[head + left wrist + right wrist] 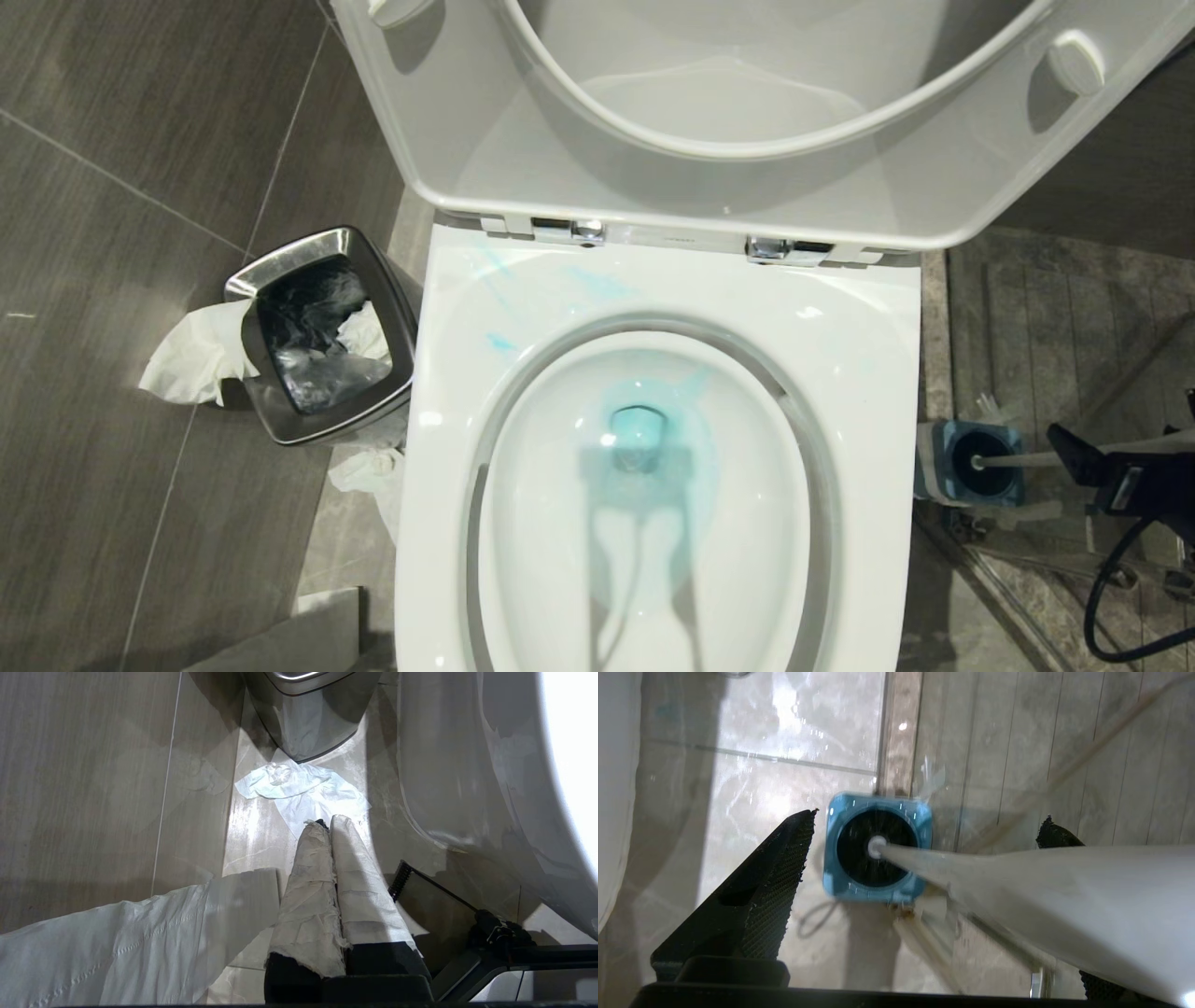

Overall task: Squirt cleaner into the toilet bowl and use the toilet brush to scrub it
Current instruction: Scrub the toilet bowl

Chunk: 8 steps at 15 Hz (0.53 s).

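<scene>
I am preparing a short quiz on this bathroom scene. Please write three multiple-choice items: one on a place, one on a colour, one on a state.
1. Where is the toilet brush?
A. in the bowl
B. in its holder on the toilet's right
C. in the bin

2. What colour is the cleaner at the drain?
A. turquoise
B. red
C. yellow

3. How is the right gripper?
A. shut on the handle
B. open around the handle
C. out of view

Answers: B, the head sits in the holder; A, the drain is blue-green; B, the fingers stand apart.
</scene>
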Tool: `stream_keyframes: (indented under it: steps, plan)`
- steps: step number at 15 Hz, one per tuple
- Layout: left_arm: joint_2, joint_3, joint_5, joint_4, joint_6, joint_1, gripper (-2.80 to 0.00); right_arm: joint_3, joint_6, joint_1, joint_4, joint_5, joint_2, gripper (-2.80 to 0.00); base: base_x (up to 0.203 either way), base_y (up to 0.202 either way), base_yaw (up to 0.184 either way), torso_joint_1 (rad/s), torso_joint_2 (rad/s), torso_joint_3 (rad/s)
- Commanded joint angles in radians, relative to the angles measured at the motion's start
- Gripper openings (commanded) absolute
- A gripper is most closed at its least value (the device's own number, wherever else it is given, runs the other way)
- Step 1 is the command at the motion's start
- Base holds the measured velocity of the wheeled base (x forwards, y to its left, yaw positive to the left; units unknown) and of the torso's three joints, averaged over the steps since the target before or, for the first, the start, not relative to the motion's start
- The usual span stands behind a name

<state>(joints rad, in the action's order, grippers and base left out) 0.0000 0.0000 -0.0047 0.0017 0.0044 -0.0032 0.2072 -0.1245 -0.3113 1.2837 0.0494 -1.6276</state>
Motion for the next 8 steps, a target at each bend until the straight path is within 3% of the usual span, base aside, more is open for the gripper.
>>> stream_keyframes:
  steps: [1,2,3,8]
  plan:
    - [0.0,0.001,0.0,0.0,0.0,0.0,-2.8,0.032,-0.004,0.0,0.012,0.0,-0.043,0.0,0.0,0.0,0.0,0.0,0.0,0.0]
    - [0.0,0.001,0.0,0.0,0.0,0.0,-2.8,0.037,-0.005,0.0,0.031,0.0,-0.059,0.0,0.0,0.0,0.0,0.0,0.0,0.0]
    - [0.002,0.0,0.0,0.0,0.0,0.0,-2.8,0.038,-0.006,0.0,0.061,0.0,-0.077,-2.8,0.0,0.0,0.0,0.0,0.0,0.0]
    - [0.0,0.0,0.0,0.0,0.0,0.0,-2.8,0.021,0.002,0.003,0.096,0.011,-0.056,-2.8,0.0,0.0,0.0,0.0,0.0,0.0]
